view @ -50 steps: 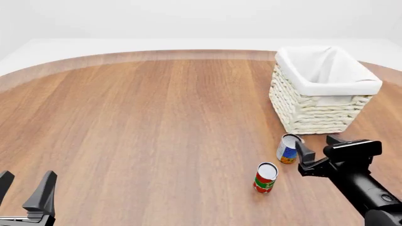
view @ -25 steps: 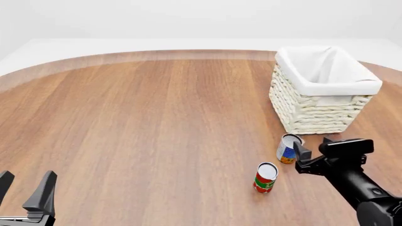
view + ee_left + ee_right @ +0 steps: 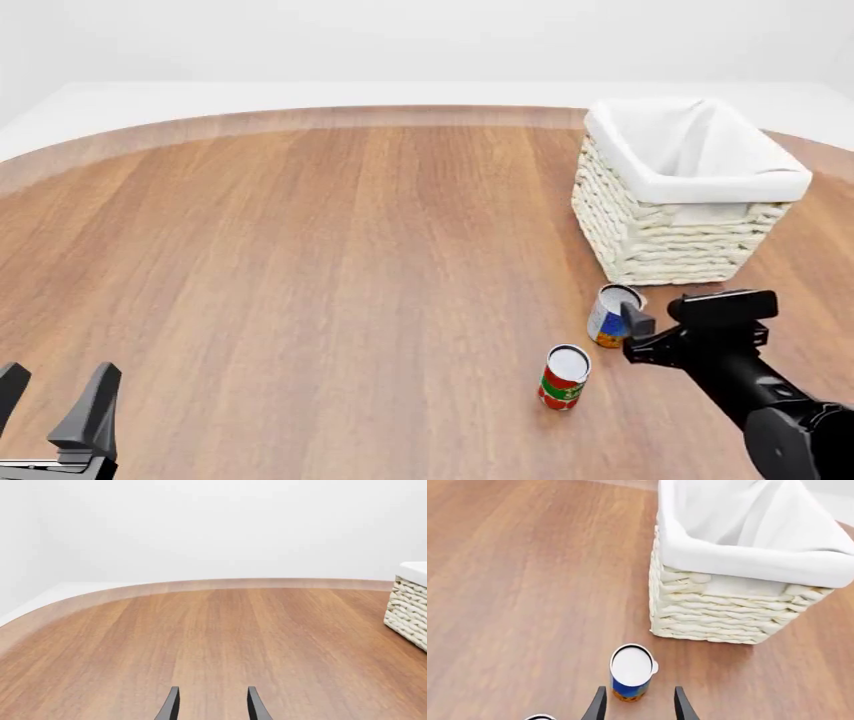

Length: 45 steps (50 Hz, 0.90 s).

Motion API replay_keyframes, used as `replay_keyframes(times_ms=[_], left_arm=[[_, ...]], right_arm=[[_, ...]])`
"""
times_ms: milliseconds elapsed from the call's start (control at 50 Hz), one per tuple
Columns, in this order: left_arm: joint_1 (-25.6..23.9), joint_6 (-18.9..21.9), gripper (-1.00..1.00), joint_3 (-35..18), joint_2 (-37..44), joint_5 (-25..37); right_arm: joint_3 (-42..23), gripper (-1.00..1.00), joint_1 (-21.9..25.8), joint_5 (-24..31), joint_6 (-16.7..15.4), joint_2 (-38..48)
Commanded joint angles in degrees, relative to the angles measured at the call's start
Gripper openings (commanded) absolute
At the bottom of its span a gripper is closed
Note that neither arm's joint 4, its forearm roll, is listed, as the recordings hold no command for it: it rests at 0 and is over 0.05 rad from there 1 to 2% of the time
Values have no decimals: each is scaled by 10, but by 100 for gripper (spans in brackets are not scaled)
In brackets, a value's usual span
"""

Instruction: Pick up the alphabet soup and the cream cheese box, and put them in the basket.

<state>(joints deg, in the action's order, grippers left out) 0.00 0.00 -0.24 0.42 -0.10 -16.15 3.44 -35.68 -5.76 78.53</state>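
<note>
Upright blue-and-white alphabet soup (image 3: 613, 314) near the cream wicker basket (image 3: 667, 240), white cloth lining.

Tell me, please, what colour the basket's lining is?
White, over cream wicker; the basket shows best in the right wrist view.

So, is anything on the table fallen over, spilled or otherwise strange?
Nothing stands out. The alphabet soup and the red and green can both stand upright on the table, and the basket sits squarely with its cloth lining folded over the rim. No cream cheese box shows in any view.
</note>
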Motion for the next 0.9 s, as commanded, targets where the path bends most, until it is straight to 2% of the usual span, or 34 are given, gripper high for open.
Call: replay_keyframes(times_ms=[20, 900], left_arm=[[0, 0, 100, 0, 0, 0], [0, 0, 100, 0, 0, 0]], right_arm=[[-16, 100, -2, -9, -3, 37], [-44, 100, 6, -61, 7, 162]])
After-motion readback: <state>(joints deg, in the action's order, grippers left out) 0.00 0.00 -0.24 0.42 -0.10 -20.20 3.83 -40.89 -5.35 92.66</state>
